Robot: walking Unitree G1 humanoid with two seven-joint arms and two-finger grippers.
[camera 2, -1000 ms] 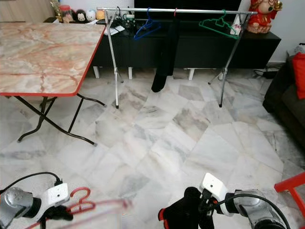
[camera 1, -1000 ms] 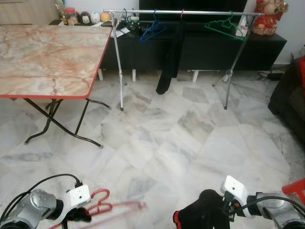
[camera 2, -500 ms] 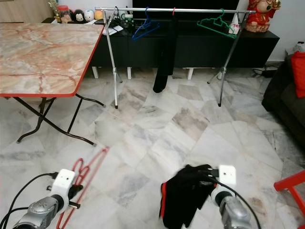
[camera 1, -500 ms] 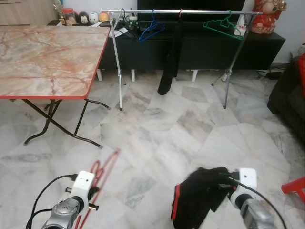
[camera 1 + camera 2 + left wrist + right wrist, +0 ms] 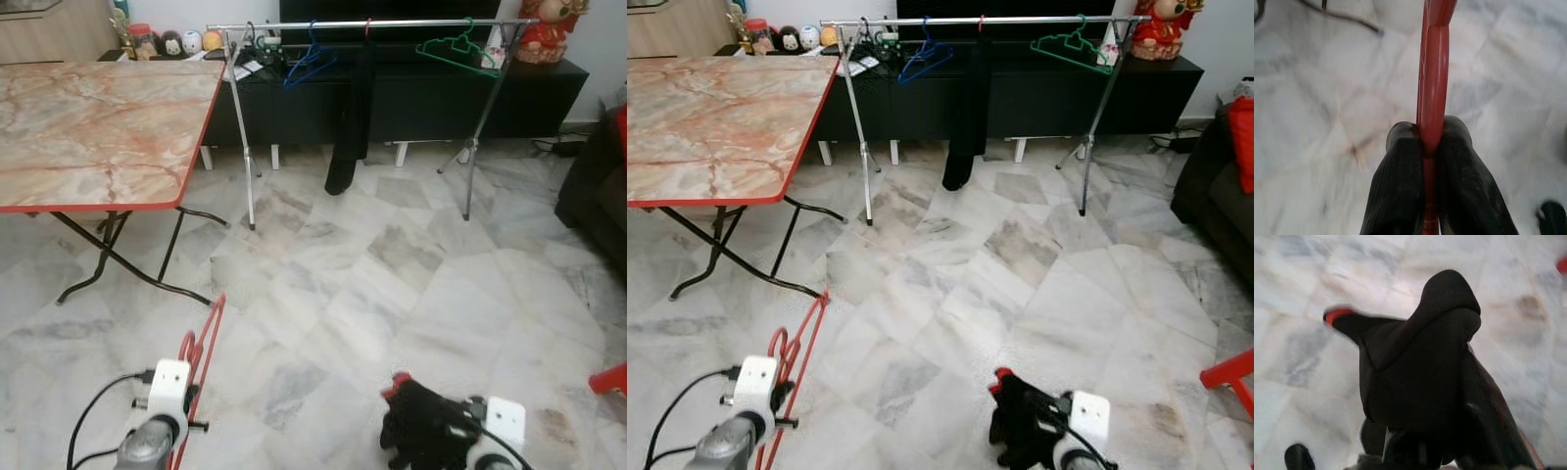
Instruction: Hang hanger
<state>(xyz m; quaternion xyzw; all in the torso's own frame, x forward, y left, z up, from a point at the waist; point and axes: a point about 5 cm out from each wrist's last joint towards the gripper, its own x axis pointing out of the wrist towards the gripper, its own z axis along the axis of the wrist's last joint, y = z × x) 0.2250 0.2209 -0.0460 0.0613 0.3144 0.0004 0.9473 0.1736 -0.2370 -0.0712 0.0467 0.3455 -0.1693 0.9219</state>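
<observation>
Left gripper [image 5: 1430, 147] fingers [image 5: 1398, 181] pinching red hanger [image 5: 201, 343], near left. Right gripper [image 5: 1425, 450] fingers draped by black garment [image 5: 1420, 367]; state indeterminable.

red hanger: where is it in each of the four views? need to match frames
Left eye view: red hanger at lower left, rising from the left tool.
Right eye view: lower left, below the marble table's corner.
Left wrist view: centre, running up from the clamped black fingers.
Right wrist view: not in it; the frame has the black garment.
Shared landmark: marble floor.
</observation>
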